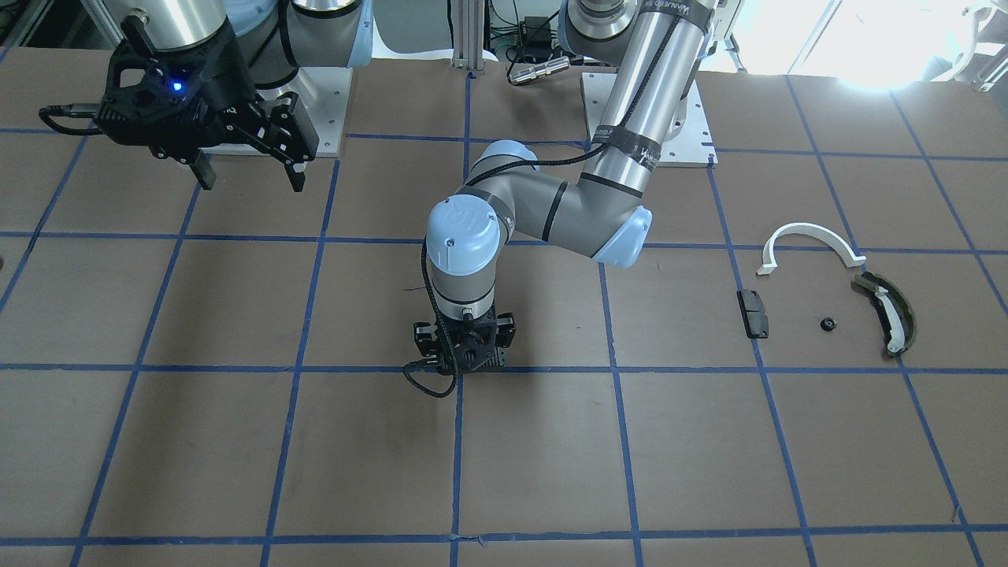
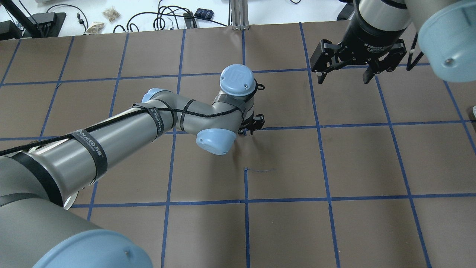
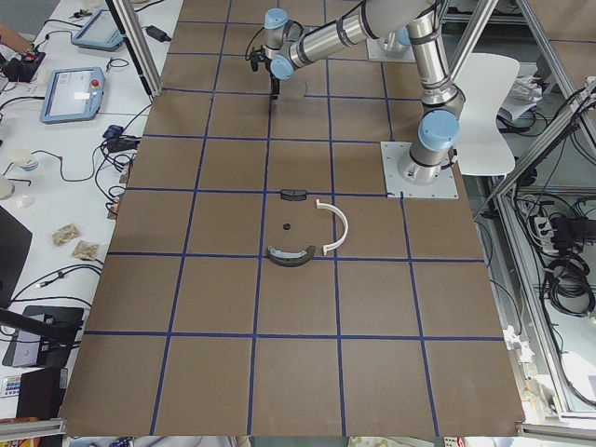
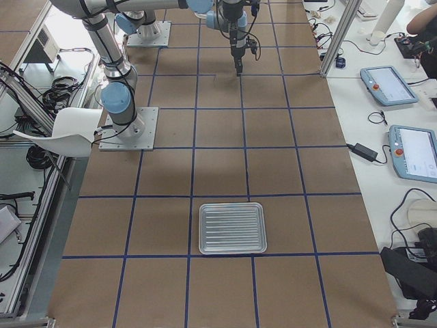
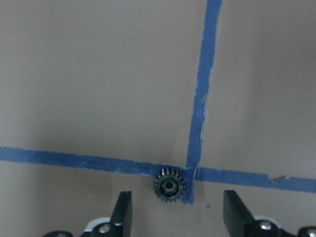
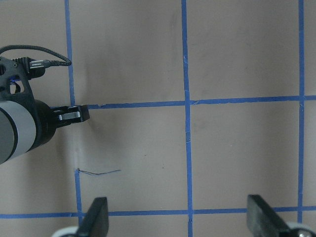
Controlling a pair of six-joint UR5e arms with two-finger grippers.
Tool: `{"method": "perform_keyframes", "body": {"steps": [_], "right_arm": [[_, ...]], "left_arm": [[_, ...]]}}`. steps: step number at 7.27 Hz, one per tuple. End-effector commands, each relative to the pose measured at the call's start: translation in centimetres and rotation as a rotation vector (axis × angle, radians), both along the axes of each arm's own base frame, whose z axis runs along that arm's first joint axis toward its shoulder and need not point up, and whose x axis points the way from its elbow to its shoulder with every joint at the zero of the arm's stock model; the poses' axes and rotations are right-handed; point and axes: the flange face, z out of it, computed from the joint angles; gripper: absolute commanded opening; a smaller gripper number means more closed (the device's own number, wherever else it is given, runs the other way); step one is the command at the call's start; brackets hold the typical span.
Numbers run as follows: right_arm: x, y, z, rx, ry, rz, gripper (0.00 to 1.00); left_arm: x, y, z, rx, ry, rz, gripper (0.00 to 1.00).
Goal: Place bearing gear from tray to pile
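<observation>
Flat on tape crossing [image 5: 196,148], bore up: bearing gear [image 5: 169,185], under spread left hand [image 5: 177,197]; right hand [image 2: 344,79] spread.

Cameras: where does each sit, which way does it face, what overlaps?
Front-facing: across the table, facing the robot; left arm, right gripper, pile at view right.
Overhead: behind the shoulders, looking forward and down; left arm, right gripper.
Exterior left: table end nearer the pile; left arm reaches away.
Exterior right: opposite end, over the tray; right arm near.
Left wrist: down on the gear between its fingers.
Right wrist: down on the table; own fingers, left gripper.
Shared: front-facing and exterior left show the pile.
</observation>
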Motion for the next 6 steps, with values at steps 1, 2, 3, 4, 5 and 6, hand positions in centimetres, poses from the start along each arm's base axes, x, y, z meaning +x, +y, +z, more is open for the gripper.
{"method": "perform_keyframes", "body": {"steps": [1,2,3,4,5,6], "right_arm": [[-0.37,-0.27,0.29,-0.020,0.009,-0.007,1.00],[-0.50,-0.32,0.29,-0.020,0.007,-0.013,1.00],[-0.73,-0.44,0.37,-0.021,-0.007,-0.019,1.00],[-0.90,-0.30,0.56,-0.022,-0.005,-0.022,1.00],[-0.90,-0.35,0.49,-0.021,-0.005,-0.021,1.00],[-0.92,-0.28,0.54,-0.021,-0.003,-0.019,1.00]], "left_arm": [[0.24,-0.24,-0.34,0.005,-0.003,-0.022,0.73],[0.32,-0.04,-0.49,0.009,-0.005,-0.022,0.72],[0.41,0.16,-0.26,0.008,-0.005,-0.020,0.58],[0.49,0.35,-0.79,0.017,-0.009,-0.020,0.43],[0.45,0.26,-0.77,0.016,-0.008,-0.022,0.37],[0.37,0.06,-0.62,0.012,-0.006,-0.023,0.36]]}}
